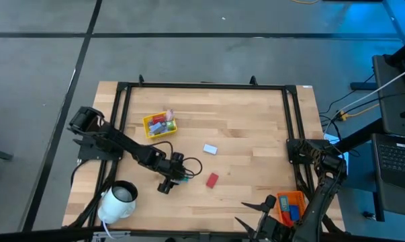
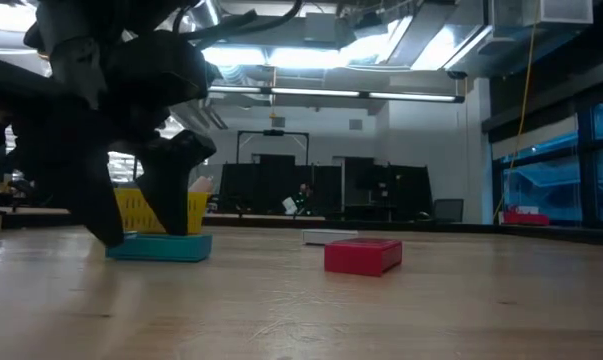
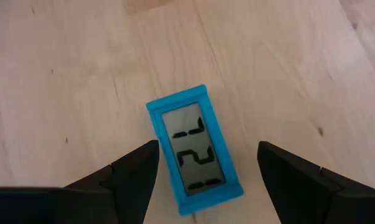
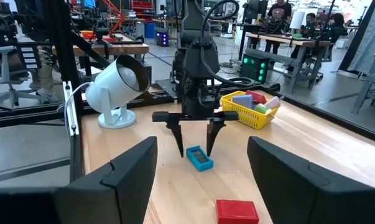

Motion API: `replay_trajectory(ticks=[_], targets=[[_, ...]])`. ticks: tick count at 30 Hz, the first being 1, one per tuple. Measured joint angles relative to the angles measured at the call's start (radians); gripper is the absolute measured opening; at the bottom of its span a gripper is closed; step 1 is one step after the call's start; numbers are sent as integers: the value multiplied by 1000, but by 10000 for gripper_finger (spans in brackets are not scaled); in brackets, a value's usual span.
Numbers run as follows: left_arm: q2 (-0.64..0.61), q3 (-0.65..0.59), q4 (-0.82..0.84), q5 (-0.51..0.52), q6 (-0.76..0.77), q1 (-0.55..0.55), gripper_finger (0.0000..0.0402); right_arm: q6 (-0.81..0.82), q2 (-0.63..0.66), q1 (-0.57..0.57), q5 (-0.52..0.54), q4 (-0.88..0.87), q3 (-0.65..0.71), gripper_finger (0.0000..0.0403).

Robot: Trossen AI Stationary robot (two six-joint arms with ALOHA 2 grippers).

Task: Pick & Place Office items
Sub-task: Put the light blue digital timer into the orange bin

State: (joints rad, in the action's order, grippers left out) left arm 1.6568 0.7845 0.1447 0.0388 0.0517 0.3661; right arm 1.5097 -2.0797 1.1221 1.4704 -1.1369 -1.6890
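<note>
**Left gripper stands open over the blue piece**

The left gripper (image 3: 203, 180) hangs low over the wooden table (image 1: 256, 128), its two dark fingers spread wide and holding nothing. Between them lies a small blue framed piece (image 3: 193, 149) with a grey face like a little display, flat on the wood. It sits a little nearer to one finger than to the other, and neither finger touches it. Its long axis runs nearly forward from the gripper, tilted only slightly, so the fingers stand on both long sides; closing them would probably press on the narrow width, which looks like the easier grip. From the right wrist view the same piece (image 4: 199, 158) is directly under the fingertips.

A red block (image 1: 212, 179) lies just beyond the left gripper, toward the right arm, and a small white-blue piece (image 1: 210, 149) a bit further ahead. The yellow tray (image 1: 159, 125), which already holds several coloured pieces, is near the left arm, back from the gripper.

The right gripper (image 4: 199, 180) waits well apart at the near right edge of the table, jaws wide and empty, beside an orange tray (image 1: 291, 205). The left arm is clearly nearer to the blue piece.

The table is light wood with a black frame around. A white lamp (image 1: 118, 200) stands at the left near corner. Beyond is a workshop room with benches and some people far away.
</note>
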Motion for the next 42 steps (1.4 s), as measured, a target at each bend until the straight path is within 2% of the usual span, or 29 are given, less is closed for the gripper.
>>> replay_trajectory(ticks=[17, 20, 26, 31, 35, 42], targets=[[117, 3, -129, 49, 1, 12, 264, -4, 0, -2, -23, -1, 0, 256], [113, 1, -153, 53, -2, 14, 238, -7, 0, -2, -23, -1, 0, 256], [113, 0, -169, 48, -9, 14, 156, -8, 0, -2, -22, -1, 0, 256], [116, -2, -239, 62, -15, 13, 151, -12, 0, -2, -20, -1, 0, 256], [118, -6, -375, 71, -24, 11, 151, -30, 0, -8, -29, -1, 0, 256], [98, -3, -771, 28, -27, 10, 152, -103, 0, -42, -151, -2, 0, 256]])
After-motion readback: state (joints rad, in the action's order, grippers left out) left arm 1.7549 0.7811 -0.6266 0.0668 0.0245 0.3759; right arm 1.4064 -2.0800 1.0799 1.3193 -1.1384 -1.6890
